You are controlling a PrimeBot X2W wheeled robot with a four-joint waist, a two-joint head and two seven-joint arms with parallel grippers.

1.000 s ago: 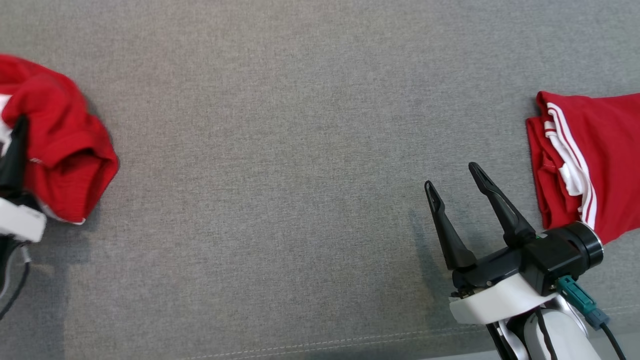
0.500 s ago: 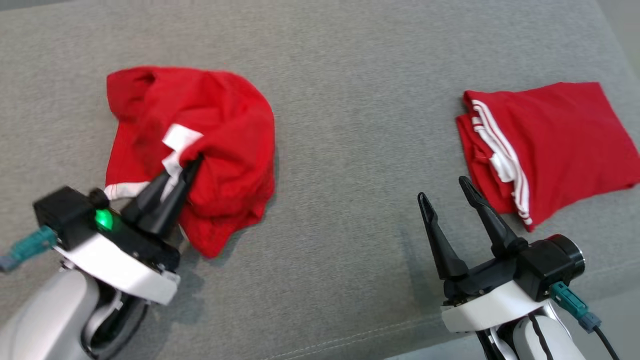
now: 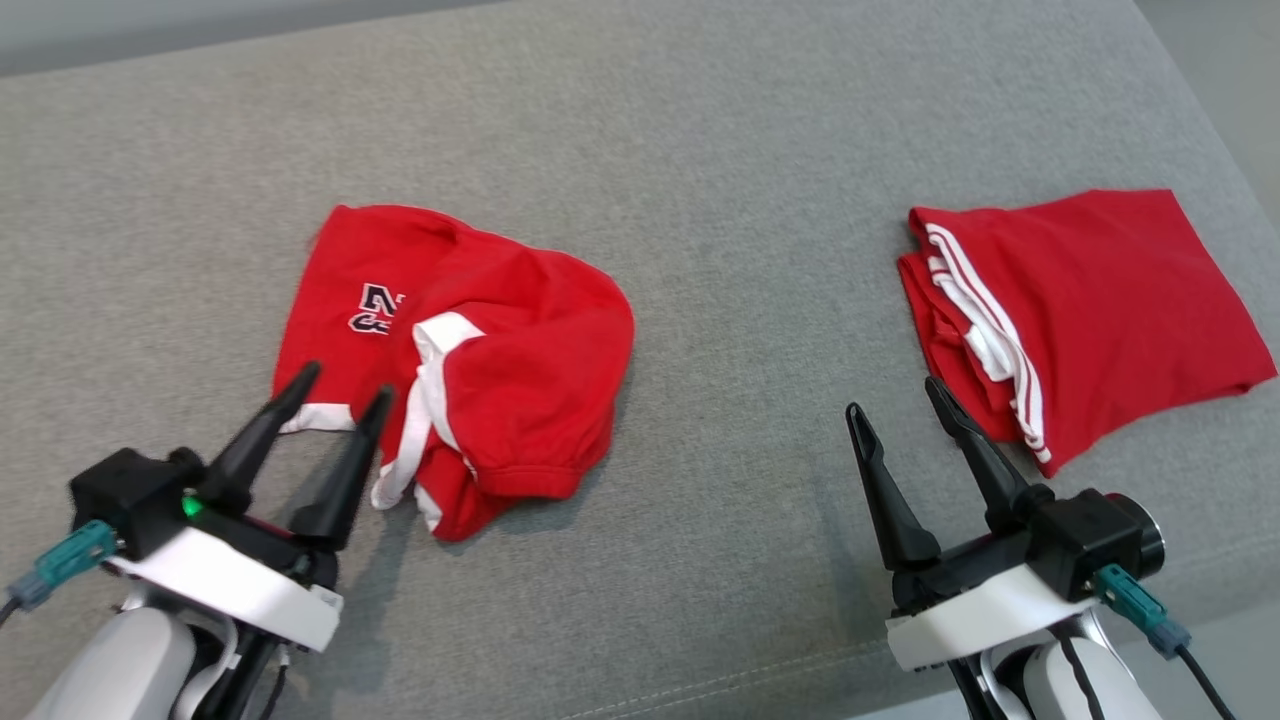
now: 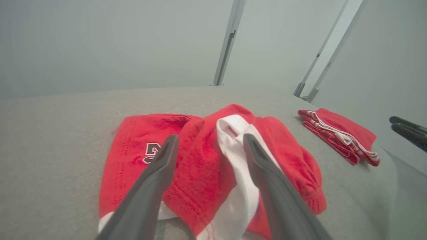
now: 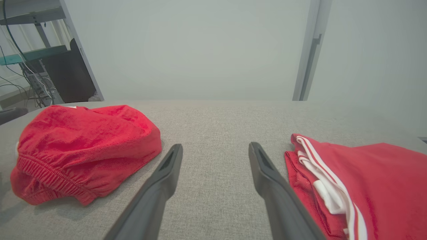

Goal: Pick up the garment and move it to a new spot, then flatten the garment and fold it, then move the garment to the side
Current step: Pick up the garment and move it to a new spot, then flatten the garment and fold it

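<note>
The crumpled shorts (image 3: pixel 500 400) lie on the left part of the cushion (image 3: pixel 720 180). The folded garment (image 3: pixel 1100 300) lies on the right part, well apart from them. The left gripper (image 3: pixel 347 380) is at the near edge of the crumpled shorts. The right gripper (image 3: pixel 892 394) is just before the folded garment, by its near left corner.
</note>
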